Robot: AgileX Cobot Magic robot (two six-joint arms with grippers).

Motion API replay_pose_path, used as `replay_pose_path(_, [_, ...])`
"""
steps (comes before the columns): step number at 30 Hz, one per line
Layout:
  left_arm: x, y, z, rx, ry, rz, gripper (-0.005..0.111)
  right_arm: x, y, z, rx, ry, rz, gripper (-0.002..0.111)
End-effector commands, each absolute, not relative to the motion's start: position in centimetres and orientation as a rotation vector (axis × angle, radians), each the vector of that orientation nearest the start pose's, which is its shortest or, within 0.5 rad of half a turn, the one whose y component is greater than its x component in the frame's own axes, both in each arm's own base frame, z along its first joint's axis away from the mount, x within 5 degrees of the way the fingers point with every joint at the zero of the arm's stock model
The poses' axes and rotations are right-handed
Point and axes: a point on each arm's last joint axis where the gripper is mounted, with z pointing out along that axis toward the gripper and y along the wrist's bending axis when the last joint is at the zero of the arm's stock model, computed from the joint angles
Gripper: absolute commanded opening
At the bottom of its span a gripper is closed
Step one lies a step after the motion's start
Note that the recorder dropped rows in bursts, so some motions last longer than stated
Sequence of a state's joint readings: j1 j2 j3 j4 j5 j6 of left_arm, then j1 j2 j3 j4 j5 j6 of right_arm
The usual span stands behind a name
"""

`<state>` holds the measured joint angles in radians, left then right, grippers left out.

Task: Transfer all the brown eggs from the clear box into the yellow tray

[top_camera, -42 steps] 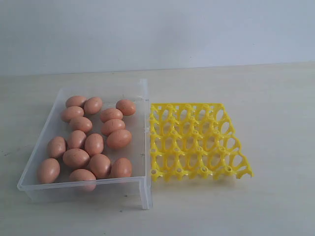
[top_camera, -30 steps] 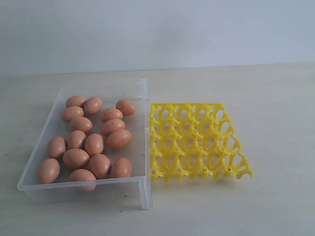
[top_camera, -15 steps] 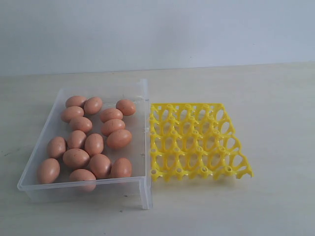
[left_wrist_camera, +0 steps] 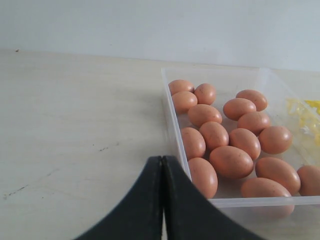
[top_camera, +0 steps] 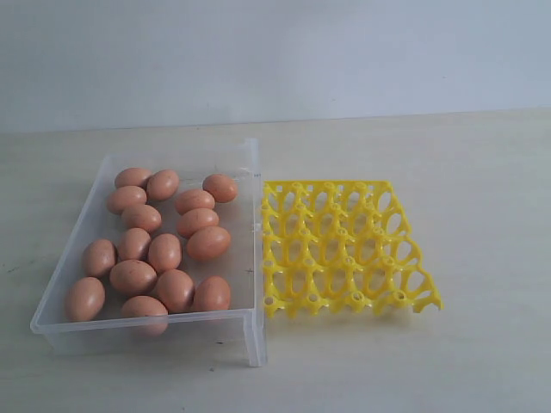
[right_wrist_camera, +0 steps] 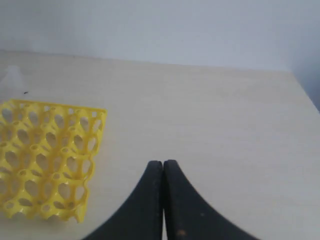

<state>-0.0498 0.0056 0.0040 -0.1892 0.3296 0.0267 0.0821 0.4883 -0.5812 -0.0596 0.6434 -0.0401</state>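
The left gripper (left_wrist_camera: 161,165) is being shown fully closed near the clear box (top_camera: 198,331), black tips touching and nothing gripped. In the exterior view the transparent, low-walled box is being seen with its long axis running 6 to 12 o'clock. The smooth, matte brown eggs (top_camera: 164,252) are all being cradled inside it on their sides, many aimed toward 1 or 2 o'clock. At the box's 3 o'clock, just beside it, the yellow tray (top_camera: 337,248), a squarish open lattice with pointed posts, is being displayed flat on the pale table (top_camera: 482,215). The right gripper (right_wrist_camera: 163,167) is likewise being shown closed, holding nothing.

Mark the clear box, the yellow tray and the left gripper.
clear box (top_camera: 198,334): exterior view, front wall.
yellow tray (top_camera: 353,300): exterior view, front rim.
left gripper (left_wrist_camera: 162,161): left wrist view, where the shut fingertips meet.
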Motion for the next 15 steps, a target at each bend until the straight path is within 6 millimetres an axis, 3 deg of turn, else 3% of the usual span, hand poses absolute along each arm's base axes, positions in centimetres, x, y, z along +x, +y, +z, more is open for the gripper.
replay_pose_path(1, [5.4,-0.8,18.5,-0.055,1.8,-0.203,0.0,10.9,1.4,32.2,-0.177,2.142,0.053,0.0])
replay_pose_path(4, [5.4,-0.8,18.5,-0.055,1.8,-0.203,0.0,11.9,2.1,32.0,-0.121,2.282,0.163,0.0])
replay_pose_path(10, [5.4,-0.8,18.5,-0.055,1.8,-0.203,0.0,14.4,2.5,32.8,-0.137,2.358,0.153,0.0])
replay_pose_path(15, [5.4,-0.8,18.5,-0.055,1.8,-0.203,0.0,15.9,2.8,32.3,-0.164,2.63,0.136,0.0])
